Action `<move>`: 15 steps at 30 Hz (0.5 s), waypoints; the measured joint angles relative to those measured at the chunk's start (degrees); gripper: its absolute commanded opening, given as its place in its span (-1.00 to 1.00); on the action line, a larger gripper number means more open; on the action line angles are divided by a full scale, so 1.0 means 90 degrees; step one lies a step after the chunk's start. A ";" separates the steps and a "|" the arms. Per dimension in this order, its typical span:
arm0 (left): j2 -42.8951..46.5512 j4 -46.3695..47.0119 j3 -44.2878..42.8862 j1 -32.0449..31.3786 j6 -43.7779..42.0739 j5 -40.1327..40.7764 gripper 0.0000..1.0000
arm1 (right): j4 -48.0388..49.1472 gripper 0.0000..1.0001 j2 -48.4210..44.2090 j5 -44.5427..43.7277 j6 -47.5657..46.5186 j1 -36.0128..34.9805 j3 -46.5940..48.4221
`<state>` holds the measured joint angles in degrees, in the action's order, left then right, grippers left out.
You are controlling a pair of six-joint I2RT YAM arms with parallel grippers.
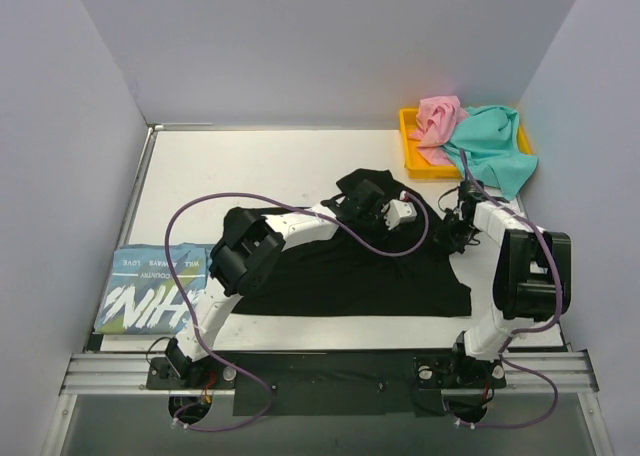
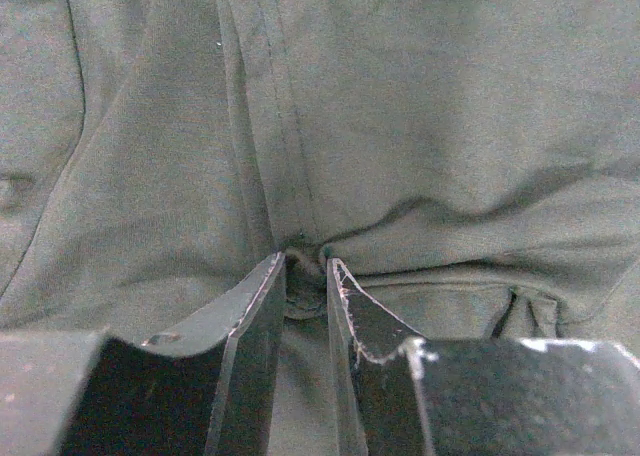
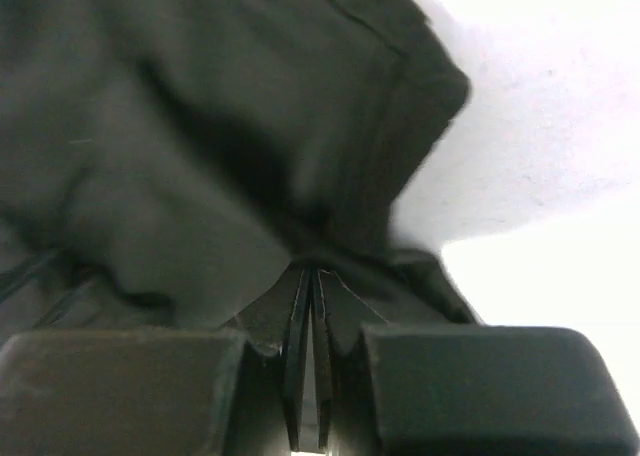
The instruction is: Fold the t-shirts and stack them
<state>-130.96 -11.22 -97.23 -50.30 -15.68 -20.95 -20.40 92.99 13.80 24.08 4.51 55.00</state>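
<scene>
The black t-shirt lies mid-table, long axis left to right. Left gripper pinches a fold inside its edges. Right gripper is clamped on its far right corner.

a shallow yellow plastic tray is sitting at the far right corner of a flat white table top, close to the right-hand wall. plain pale grey wall panels are enclosing the table on three sides. a ribbed silver aluminium rail is running along the near edge, with a flat black base plate lying across its middle.
</scene>
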 measured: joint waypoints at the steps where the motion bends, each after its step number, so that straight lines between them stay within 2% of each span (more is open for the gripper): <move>1: 0.0000 -0.0019 -0.0007 -0.0002 -0.0002 0.0012 -0.34 | 0.0019 -1.00 0.0148 -0.0002 0.0039 0.0007 -0.0102; 8: 0.0000 -0.0338 -0.0172 -0.0027 -0.0090 0.0117 -0.24 | 0.0015 -1.00 0.0454 0.0073 0.0211 0.0362 -0.0114; 10: 0.0000 -0.0656 -0.0325 -0.0029 -0.0163 0.0146 -0.08 | -0.0051 -1.00 0.0493 0.0024 0.0197 0.0389 -0.0019; 13: 0.0005 -0.1166 -0.0614 -0.0024 -0.0260 0.0138 0.25 | -0.0182 -1.00 0.0503 -0.0129 0.0104 0.0418 0.0219; 14: 0.0010 -0.1389 -0.0755 -0.0024 -0.0299 0.0109 0.28 | -0.0240 -1.00 0.0503 -0.0189 0.0053 0.0408 0.0350; 15: 0.0010 -0.1620 -0.0920 -0.0017 -0.0328 0.0046 0.32 | -0.0306 -0.90 0.0503 -0.0291 0.0000 0.0398 0.0512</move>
<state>-130.87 -25.80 -105.51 -50.46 -18.63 -20.53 -23.16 97.51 11.18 24.08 8.10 59.61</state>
